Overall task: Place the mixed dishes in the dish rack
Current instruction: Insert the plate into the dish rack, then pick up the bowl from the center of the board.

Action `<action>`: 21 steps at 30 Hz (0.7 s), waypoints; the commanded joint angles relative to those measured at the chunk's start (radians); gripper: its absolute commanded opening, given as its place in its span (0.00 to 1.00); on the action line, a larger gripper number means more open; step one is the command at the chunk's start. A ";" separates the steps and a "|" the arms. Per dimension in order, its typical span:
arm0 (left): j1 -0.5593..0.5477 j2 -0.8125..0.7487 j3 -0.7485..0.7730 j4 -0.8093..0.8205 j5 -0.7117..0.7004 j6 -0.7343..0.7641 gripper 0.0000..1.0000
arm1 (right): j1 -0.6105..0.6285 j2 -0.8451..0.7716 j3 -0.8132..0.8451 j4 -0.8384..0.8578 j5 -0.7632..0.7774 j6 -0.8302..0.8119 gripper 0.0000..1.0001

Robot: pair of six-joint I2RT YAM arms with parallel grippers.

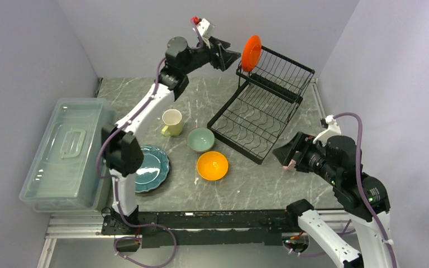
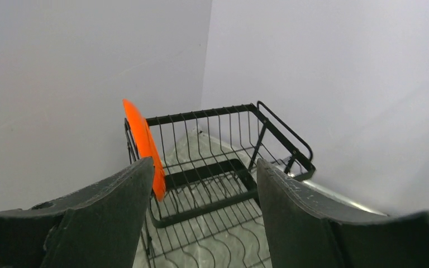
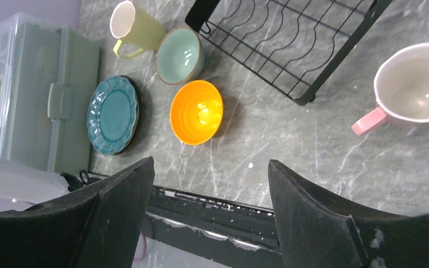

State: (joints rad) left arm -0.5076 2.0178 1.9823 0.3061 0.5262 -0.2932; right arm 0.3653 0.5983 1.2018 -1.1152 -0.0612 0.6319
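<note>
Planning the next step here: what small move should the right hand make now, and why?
Probably shift the right hand over the pink mug and lower toward it. The hand is open and empty, and the mug stands upright on the table just outside the dish rack, not yet loaded.

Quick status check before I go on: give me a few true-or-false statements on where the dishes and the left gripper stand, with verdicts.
1. The small orange-red plate stands on edge at the dish rack's raised basket. True.
2. The left gripper is shut on that plate. False: its jaws stand open, with nothing gripped between them.
3. The orange-yellow bowl sits in the rack's lower tray. False: it is on the table, near the pale green bowl.
4. The pink mug stands upright on the table outside the rack. True.
5. The teal plates are racked. False: they lie flat on the table beside the clear bin.
</note>
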 commanded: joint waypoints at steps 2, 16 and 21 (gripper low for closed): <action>-0.028 -0.224 -0.088 -0.229 -0.003 0.177 0.72 | -0.001 0.081 0.126 -0.005 0.060 -0.081 0.78; -0.060 -0.712 -0.502 -0.736 -0.128 0.278 0.70 | 0.001 0.122 -0.056 0.080 -0.105 -0.103 0.74; -0.062 -0.890 -0.648 -0.897 -0.197 0.270 0.70 | 0.027 0.128 -0.204 0.166 -0.151 -0.057 0.72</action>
State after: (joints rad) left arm -0.5671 1.2598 1.4113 -0.4290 0.3904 -0.0402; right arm 0.3676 0.7254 1.0714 -1.0588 -0.1501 0.5365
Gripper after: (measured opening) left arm 0.699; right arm 0.731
